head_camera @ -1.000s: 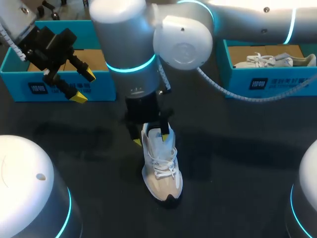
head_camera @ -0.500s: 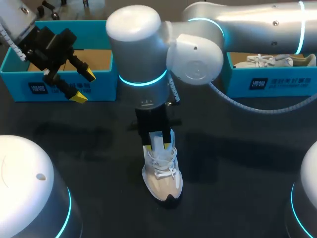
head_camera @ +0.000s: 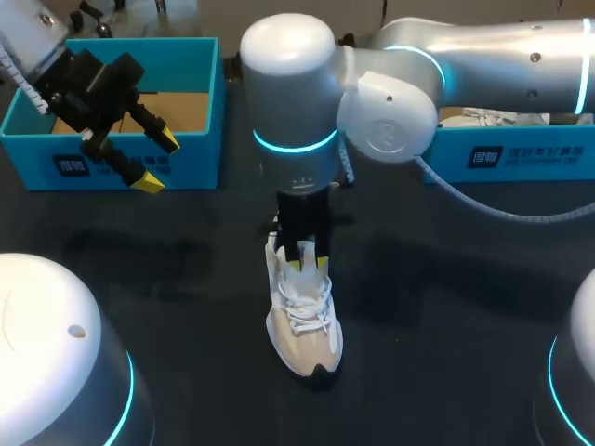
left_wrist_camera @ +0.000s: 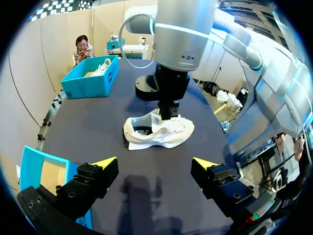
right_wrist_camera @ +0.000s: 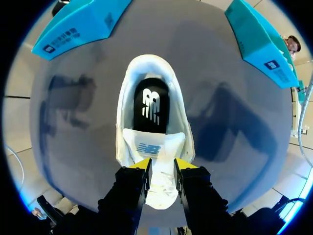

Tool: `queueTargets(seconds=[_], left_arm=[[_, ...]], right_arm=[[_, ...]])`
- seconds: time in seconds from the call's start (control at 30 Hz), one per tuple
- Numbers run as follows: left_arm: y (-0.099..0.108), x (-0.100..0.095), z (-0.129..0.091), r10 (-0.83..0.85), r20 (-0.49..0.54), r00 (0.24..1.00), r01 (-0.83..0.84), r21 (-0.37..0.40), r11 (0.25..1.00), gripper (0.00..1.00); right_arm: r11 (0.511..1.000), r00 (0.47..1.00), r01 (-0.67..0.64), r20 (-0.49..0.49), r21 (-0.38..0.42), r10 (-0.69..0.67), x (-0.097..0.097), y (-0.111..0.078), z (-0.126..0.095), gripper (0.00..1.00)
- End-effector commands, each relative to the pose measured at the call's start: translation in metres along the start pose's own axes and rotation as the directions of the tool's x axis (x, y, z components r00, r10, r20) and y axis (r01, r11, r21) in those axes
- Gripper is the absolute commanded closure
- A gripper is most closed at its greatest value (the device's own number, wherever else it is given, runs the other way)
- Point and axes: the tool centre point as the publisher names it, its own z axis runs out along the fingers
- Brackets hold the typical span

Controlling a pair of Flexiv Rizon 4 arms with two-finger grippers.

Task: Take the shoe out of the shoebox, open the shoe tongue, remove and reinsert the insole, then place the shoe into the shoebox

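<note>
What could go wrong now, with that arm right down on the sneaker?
1. The right jaws pinch only the tongue of the shoe; nothing holds the shoe down, so pulling might lift or tip it.
2. The laces look done up, so the tongue may not open far, or may slip free.

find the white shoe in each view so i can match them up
Head view: the white shoe stands mid-table, toe toward the camera, under the right pincer.
Left wrist view: the shoe sits side-on ahead of the open left pincer.
Right wrist view: the shoe sits just ahead of that pincer, its dark insole showing.
Shared landmark: the right pincer at the shoe's tongue.
</note>
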Motion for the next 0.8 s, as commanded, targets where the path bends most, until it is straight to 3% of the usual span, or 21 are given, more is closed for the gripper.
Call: queueTargets(seconds=[0.03,0.13,0.37,0.53,0.8], left_arm=[[0.0,0.0,0.0,0.001,-0.001,1.0,-0.001,-0.002,1.0,0.0],[0.0,0.0,0.0,0.001,-0.001,1.0,-0.001,-0.002,1.0,0.0],[0.0,0.0,0.0,0.001,-0.001,1.0,-0.001,-0.002,1.0,0.0],[0.0,0.0,0.0,0.001,-0.001,1.0,-0.001,-0.002,1.0,0.0],[0.0,0.0,0.0,0.001,-0.001,1.0,-0.001,-0.002,1.0,0.0]], right_arm=[[1.0,1.0,-0.001,0.008,0.007,0.001,-0.002,-0.005,-0.012,0.69],[1.0,1.0,0.003,0.014,0.009,-0.003,0.0,-0.008,-0.014,0.69],[0.999,0.999,0.034,-0.021,0.032,-0.034,0.01,0.005,0.01,0.78],[0.999,0.999,0.037,-0.038,0.026,-0.036,0.008,0.013,0.018,0.79],[0.999,0.999,0.045,0.011,0.001,-0.045,0.01,0.009,-0.013,0.74]])
